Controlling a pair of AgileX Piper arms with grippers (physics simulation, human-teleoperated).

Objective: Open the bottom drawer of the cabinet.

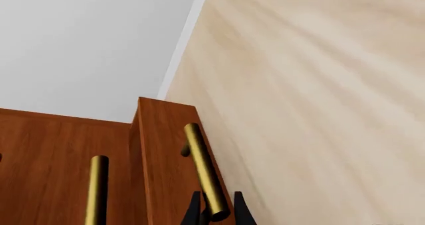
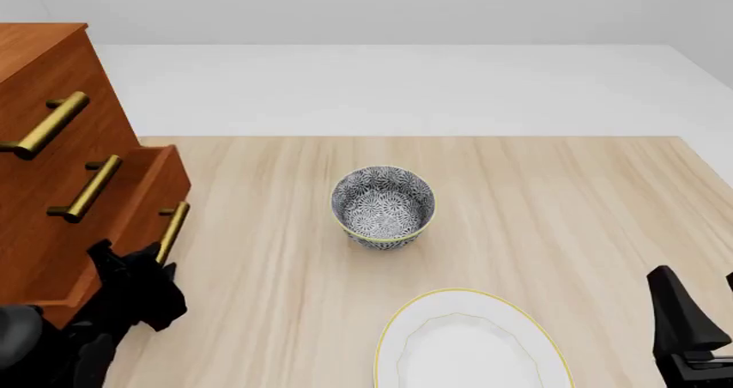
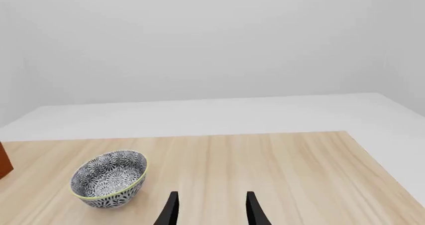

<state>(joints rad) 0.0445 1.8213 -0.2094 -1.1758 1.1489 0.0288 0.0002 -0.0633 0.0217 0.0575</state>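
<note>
Cabinet [image 2: 46,148]: reddish-brown wood, tall, at 9 o'clock of the front view, standing on the tabletop [image 2: 550,199]; three brass bar handles stacked down its face
Bottom drawer [image 2: 126,225]: lowest of the three, front panel standing proud of the two above, so partly pulled out; in the left wrist view its box [image 1: 159,155] juts forward past the neighbouring drawer face
Drawer handle [image 2: 172,231]: brass bar, slanted in the front view; lower end hidden behind the left arm
Left claw [image 1: 216,211]: at 8 o'clock of the front view, hard against the bottom drawer; dark fingers [image 1: 192,211] either side of the brass bar's end in the wrist view, clamped onto the handle
Left arm [image 2: 126,294]: black, rising from the lower left corner toward the drawer front
Right claw [image 3: 209,210]: at 4 to 5 o'clock of the front view, low over bare wood; two dark fingers parted with a clear gap, nothing between them
Right arm [image 2: 681,324]: black, only partly in frame at the lower right edge, well apart from the cabinet
Bowl [image 2: 384,206]: dark and white floral pattern, yellowish rim, upright, near centre of the tabletop; toward 7 o'clock in the right wrist view, apart from the right claw
Plate [image 2: 469,345]: white with thin yellow rim, at 6 o'clock, cut by the frame edge, near the bowl but not touching
Tabletop grain: pale wood, running away from the arms
</note>
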